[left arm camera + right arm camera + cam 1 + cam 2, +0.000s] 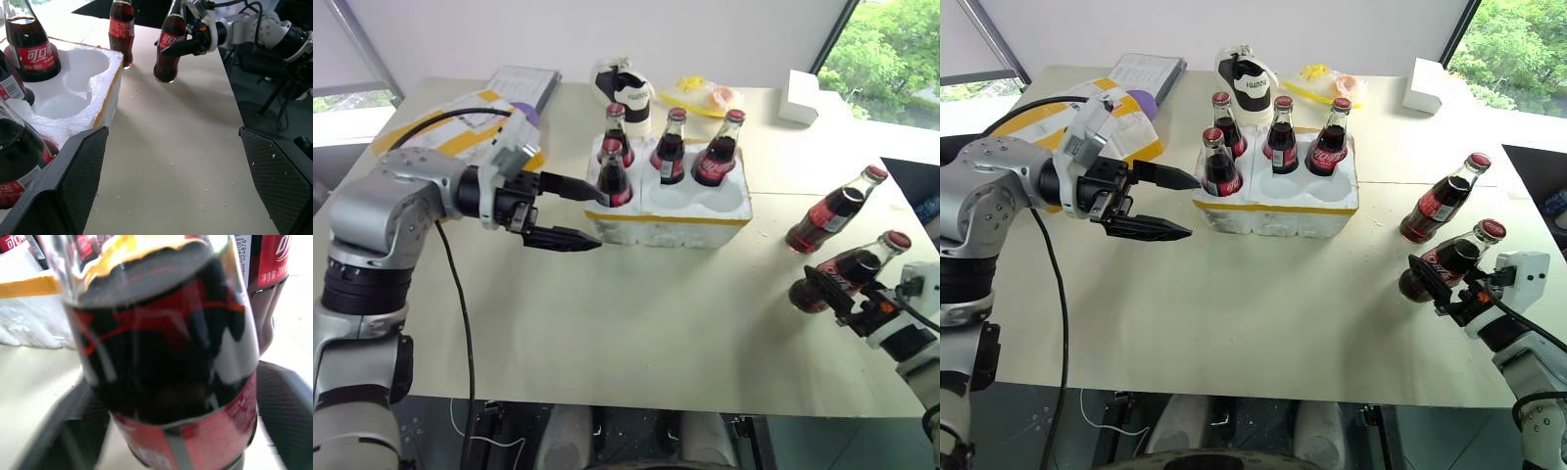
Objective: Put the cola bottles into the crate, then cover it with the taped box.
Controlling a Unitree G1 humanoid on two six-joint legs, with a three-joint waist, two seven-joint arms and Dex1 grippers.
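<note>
The left arm is reaching in from the left with its elbow bent and its forearm running level toward the right. The left gripper (570, 213) is pointing right and slightly down, its 2 black fingers (563, 238) standing wide apart, one above the other, gripping nothing. The right arm is coming in low from the right edge. The right gripper (1438, 281) is clamping its 2 fingers around the lower body of a cola bottle (1451, 258).

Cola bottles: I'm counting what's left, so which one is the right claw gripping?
The nearer cola bottle of the two outside the crate, clamped in the right claw.
</note>
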